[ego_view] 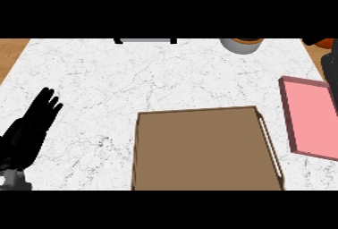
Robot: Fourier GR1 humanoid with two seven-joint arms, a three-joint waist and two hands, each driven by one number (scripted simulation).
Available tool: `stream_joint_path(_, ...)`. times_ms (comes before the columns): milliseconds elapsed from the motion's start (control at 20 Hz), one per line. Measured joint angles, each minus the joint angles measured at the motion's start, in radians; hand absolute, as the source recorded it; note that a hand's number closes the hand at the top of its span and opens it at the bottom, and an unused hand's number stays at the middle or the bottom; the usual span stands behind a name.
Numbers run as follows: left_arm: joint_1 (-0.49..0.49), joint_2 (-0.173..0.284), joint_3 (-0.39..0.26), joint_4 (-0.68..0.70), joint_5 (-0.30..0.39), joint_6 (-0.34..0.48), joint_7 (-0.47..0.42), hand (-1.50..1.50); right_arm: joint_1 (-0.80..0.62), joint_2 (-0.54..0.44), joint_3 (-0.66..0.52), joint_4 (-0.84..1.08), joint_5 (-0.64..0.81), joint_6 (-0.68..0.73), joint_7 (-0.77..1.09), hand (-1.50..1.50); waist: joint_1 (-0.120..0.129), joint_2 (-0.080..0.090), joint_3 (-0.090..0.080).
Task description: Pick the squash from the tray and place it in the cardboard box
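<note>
While the cardboard box (204, 150) sits low at center, the pink tray (310, 118) lies at the right edge, slightly apart from it.

The left hand (33, 123) rests at the left edge on the white marble counter (132, 80), fingers straight, holding nothing. No squash shows on the visible tray; a dark shape at the upper right edge cannot be identified.

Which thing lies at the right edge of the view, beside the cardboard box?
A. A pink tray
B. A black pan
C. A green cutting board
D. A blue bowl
A: a pink tray with a darker rim lies on the counter, to the right of the brown box and apart from it.
</note>
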Motion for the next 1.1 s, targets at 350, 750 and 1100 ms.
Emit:
stream_joint_path(350,-0.011,-0.002,0.018,0.011,0.001,-0.023,-0.001,0.00,0.138,-0.004,-0.071,0.008,-0.035,-0.100,-0.072,1.50,0.006,0.003,0.000)
stream_joint_path(750,-0.014,-0.009,0.025,0.018,-0.007,-0.027,-0.001,0.00,0.240,0.048,-0.188,0.070,-0.154,-0.149,-0.086,-1.50,0.006,0.003,0.001)
stream_joint_path(1100,-0.011,-0.019,0.032,0.034,-0.021,-0.043,-0.020,0.00,0.322,0.078,-0.222,0.046,-0.223,-0.268,-0.212,-1.50,0.007,0.004,0.001)
